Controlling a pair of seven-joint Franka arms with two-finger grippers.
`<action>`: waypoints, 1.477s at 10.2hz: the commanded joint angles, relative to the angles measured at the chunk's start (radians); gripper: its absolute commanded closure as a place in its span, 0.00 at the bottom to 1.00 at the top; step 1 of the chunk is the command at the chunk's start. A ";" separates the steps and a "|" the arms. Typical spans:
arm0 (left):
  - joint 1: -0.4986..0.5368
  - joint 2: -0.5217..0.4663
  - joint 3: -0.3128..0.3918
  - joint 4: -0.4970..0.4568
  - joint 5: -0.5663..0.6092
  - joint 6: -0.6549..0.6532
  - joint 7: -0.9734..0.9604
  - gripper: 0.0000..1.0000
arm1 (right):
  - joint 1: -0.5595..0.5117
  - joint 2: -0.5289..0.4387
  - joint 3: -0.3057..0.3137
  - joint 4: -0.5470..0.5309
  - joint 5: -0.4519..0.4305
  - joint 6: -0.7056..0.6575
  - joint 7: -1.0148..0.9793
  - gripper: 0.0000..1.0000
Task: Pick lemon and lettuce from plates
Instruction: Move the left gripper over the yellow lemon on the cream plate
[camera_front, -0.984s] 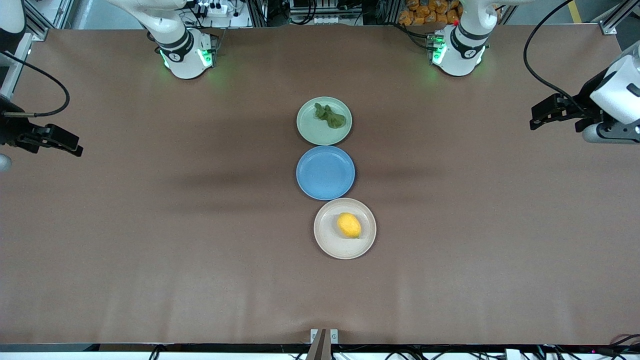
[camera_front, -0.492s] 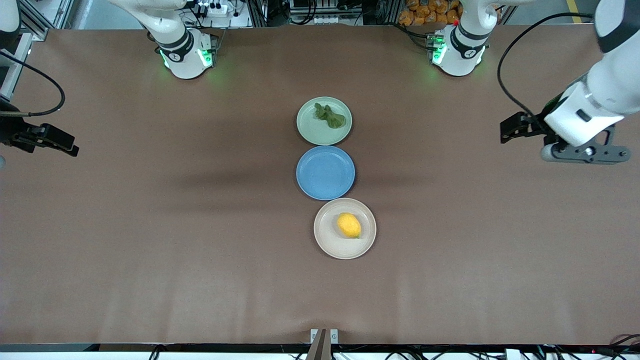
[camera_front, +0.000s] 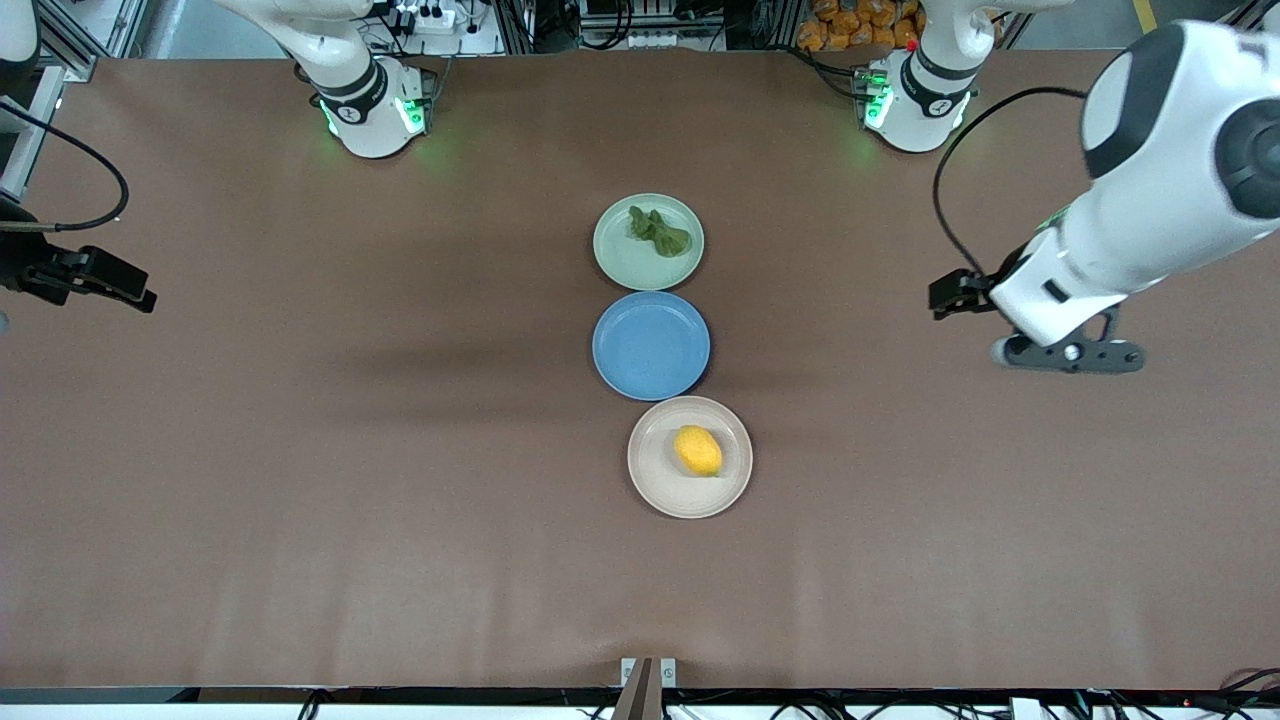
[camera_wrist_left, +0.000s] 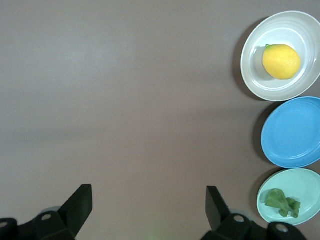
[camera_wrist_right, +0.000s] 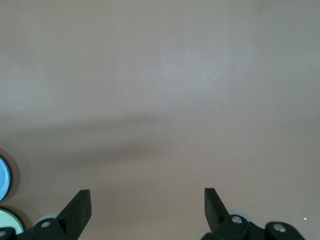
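Nothing picked yet: lemon (camera_front: 697, 450) sat on beige plate (camera_front: 658, 492), lettuce (camera_front: 660, 233) on green plate (camera_front: 622, 258). Left gripper (camera_wrist_left: 149, 210) over bare table (camera_front: 300, 500), jaws wide, empty. Right gripper (camera_wrist_right: 147, 209) waited at table edge, jaws wide too.

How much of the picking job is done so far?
Nothing is picked yet. The small yellow oval lemon lies on the beige-pink round plate, and the dark green ruffled lettuce on the pale green round plate. The left gripper, open and empty, is over bare table toward its end. The right gripper waits open at its end. Both picks remain.
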 joint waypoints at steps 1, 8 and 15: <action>-0.038 0.086 0.003 0.077 -0.005 0.001 -0.069 0.00 | -0.018 -0.005 0.008 0.011 0.009 -0.014 -0.002 0.00; -0.145 0.312 0.005 0.172 -0.008 0.216 -0.509 0.00 | -0.021 -0.004 0.008 0.026 0.011 -0.014 0.000 0.00; -0.231 0.441 0.008 0.174 -0.008 0.470 -0.799 0.00 | -0.021 0.007 0.007 0.023 0.012 -0.014 0.001 0.00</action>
